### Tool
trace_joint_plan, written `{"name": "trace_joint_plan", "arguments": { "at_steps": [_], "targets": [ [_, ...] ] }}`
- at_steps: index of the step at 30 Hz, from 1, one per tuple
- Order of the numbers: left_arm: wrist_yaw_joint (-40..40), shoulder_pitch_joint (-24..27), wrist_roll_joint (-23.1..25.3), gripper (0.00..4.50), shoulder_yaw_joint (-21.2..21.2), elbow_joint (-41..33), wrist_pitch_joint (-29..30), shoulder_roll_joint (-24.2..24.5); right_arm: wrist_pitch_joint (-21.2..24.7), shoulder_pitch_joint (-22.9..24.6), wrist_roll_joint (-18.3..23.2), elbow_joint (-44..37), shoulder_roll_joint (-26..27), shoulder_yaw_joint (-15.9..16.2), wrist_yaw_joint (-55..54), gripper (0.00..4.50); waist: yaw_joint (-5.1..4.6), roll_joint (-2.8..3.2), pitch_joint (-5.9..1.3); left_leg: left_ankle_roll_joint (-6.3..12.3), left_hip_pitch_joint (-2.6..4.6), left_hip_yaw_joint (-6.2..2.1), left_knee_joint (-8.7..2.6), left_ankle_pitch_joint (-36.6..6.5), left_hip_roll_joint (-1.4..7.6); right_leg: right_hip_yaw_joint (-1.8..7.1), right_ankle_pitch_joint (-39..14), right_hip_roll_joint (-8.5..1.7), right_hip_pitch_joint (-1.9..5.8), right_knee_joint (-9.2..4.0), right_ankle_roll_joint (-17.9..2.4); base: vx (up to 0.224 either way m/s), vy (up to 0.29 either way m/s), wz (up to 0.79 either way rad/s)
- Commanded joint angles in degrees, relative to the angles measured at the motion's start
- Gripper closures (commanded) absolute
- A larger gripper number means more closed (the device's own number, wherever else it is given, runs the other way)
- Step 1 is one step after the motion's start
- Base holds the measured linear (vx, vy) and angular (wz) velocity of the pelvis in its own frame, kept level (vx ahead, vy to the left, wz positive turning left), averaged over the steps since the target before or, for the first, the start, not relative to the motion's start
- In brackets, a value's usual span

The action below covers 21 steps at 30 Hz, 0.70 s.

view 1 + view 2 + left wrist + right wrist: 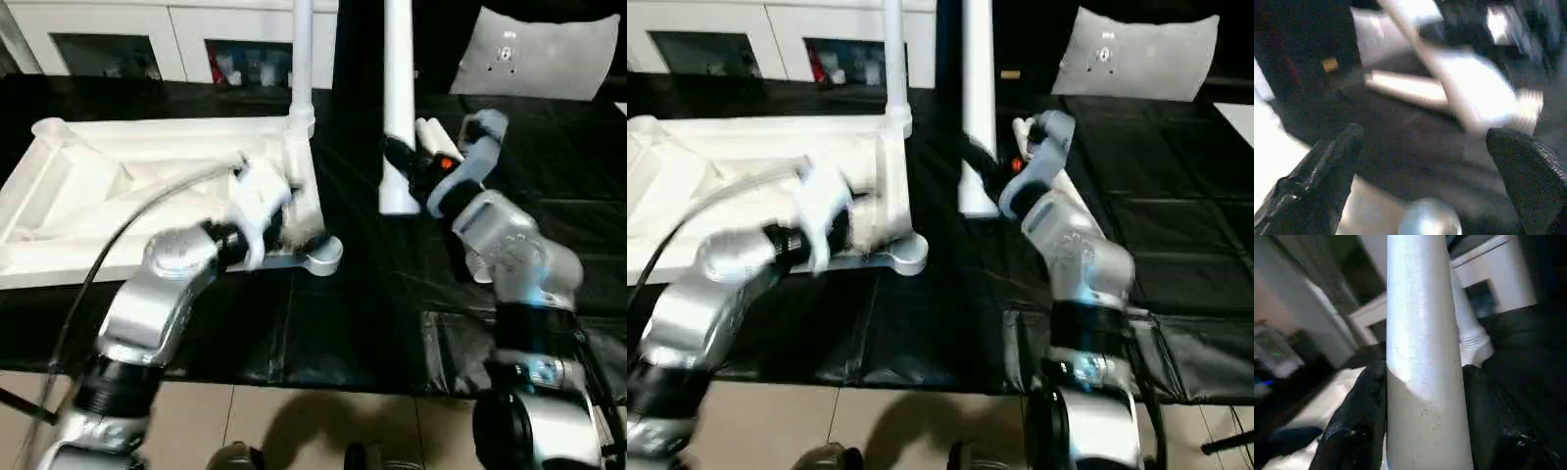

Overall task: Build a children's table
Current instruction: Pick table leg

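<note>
- The table top [147, 186] lies upside down on the black-covered worktop [372, 323], at the robot's left, ribbed underside up.
- One leg [302, 69] stands upright in the far corner socket nearest the centre. The near corner socket [323, 257] on the same side is open and unfilled.
- The right gripper [1422, 426] is clenched around a second leg [398, 108], held upright with its lower end just above the worktop, to the right of the table top. The black fingers [1359, 416] press on opposite sides of the tube.
- The left gripper [1425, 161] is released, jaws wide apart, grasping nothing. It hovers over the near right edge of the table top.
- Another leg [1405, 88] lies flat on the worktop beyond the held one.
- Materials: all table parts appear to be white moulded plastic. The legs are long, smooth, round tubes; the table top is a broad rectangle with stiffening ribs and a raised rim.
- Handling, as a judgement: the leg is probably light and stiff, but its smooth round surface may slip or rotate in the grip. The present low grasp gives good control of the insertion end.
- The table top is likely to slide under sideways force; brace it at the rim near the socket.
</note>
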Motion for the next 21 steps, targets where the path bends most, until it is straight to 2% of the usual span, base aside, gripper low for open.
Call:
{"name": "trace_joint_plan", "arguments": {
  "at_steps": [1, 2, 4, 5, 6, 11, 12, 15, 16, 19, 21],
  "targets": [
    [2.25, -1.59, -4.93, 0.0, 3.91, 1.07, 2.37, -2.56, -0.28, 1.57, 3.61, -3.32, 0.05, 0.71, 4.27, 2.64, 0.15, -0.01, -5.42, 2.29, -0.05, -0.47, -3.39, -6.39, 1.99, 2.81, -9.06, -3.97, 4.16, -4.63, -12.33, 0.0, 0.0, 0.0],
    [3.05, -2.49, -7.18, 0.0, 5.57, 1.3, 3.54, -3.96, 0.02, 2.22, 5.0, -4.01, 0.08, 0.92, 5.81, 2.64, 0.35, 0.13, -5.52, 2.61, -0.06, -0.48, -3.27, -6.1, 1.95, 2.78, -9.81, -4.1, 4.24, -4.7, -12.27, 0.0, 0.0, 0.0],
    [4.34, -4.37, -11.51, 0.0, 8.57, 1.64, 5.32, -6.56, 0.48, 3.57, 7.56, -5.21, 0.08, 1.33, 8.7, 2.64, 0.34, -0.22, -5.39, 3.19, -0.16, -0.45, -3.2, -5.99, 1.86, 2.64, -10.88, -4.05, 4.23, -4.81, -12.46, 0.0, 0.0, 0.0],
    [4.76, -5.11, -13.12, 0.0, 9.65, 1.72, 5.92, -7.52, 0.55, 4.09, 8.48, -5.61, 0.08, 1.49, 9.76, 2.64, 0.42, -0.2, -5.31, 3.44, -0.23, -0.44, -3.18, -6.0, 1.81, 2.58, -11.98, -4.01, 4.17, -4.92, -11.97, 0.0, 0.0, 0.0],
    [5.34, -6.36, -16.06, 0.0, 11.18, 1.78, 7.43, -8.86, 1.04, 4.86, 9.3, -6.05, -0.16, 1.99, 11.2, 2.64, 0.36, -0.44, -5.21, 3.75, -0.27, -0.5, -3.22, -5.96, 1.79, 2.51, -12.97, -4.0, 4.14, -5.0, -11.63, 0.0, 0.0, 0.0],
    [6.53, -9.5, -23.49, 0.0, 13.95, 2.37, 10.97, -12.73, 3.03, 7.33, 11.86, -7.37, -0.7, 3.37, 15.27, 2.64, 0.42, -0.87, -5.04, 4.2, -0.2, -0.42, -3.22, -5.79, 1.69, 2.41, -17.07, -3.93, 3.85, -5.58, -9.35, 0.0, 0.0, 0.0],
    [7.06, -10.21, -24.79, 0.0, 14.53, 2.7, 12.3, -13.59, 2.78, 8.03, 12.2, -7.57, -1.04, 4.04, 15.87, 2.64, 0.48, -0.77, -5.03, 4.26, -0.28, -0.46, -3.2, -5.58, 1.7, 2.37, -17.29, -3.98, 3.86, -5.63, -9.29, 0.0, 0.0, 0.0],
    [6.9, -10.5, -25.37, 0.0, 14.35, 2.64, 13.23, -13.84, 3.04, 8.94, 13.07, -8.21, -1.51, 4.88, 16.8, 2.64, 0.49, -0.77, -5.08, 4.59, -0.29, -0.64, -3.39, -4.94, 1.93, 2.22, -16.17, -3.88, 3.73, -5.54, -9.22, 0.0, 0.0, 0.0],
    [6.78, -10.62, -25.8, 0.3, 14.32, 2.73, 13.59, -13.97, 3.24, 9.24, 13.27, -8.42, -1.7, 5.24, 17.16, 2.64, 0.48, -0.7, -5.11, 4.76, -0.25, -0.71, -3.44, -4.87, 2.06, 2.19, -15.73, -3.95, 3.77, -5.56, -9.21, 0.0, 0.0, 0.0],
    [7.19, -10.64, -26.38, 0.43, 13.54, 2.43, 14.22, -13.55, 1.58, 10.49, 11.75, -9.43, -2.22, 7.2, 17.77, 2.64, 0.43, -0.66, -5.18, 5.1, -0.29, -0.68, -3.51, -4.3, 2.12, 2.14, -14.2, -4.0, 3.8, -5.58, -9.54, 0.0, 0.0, 0.0],
    [7.41, -10.31, -25.4, 0.73, 12.6, 1.97, 14.07, -13.02, 0.8, 11.05, 10.7, -10.19, -2.31, 8.36, 17.57, 2.64, 0.4, -0.57, -5.16, 5.07, -0.27, -0.7, -3.55, -4.46, 2.17, 2.12, -14.28, -4.04, 3.74, -5.63, -9.33, 0.0, 0.0, 0.0]
  ]
}}
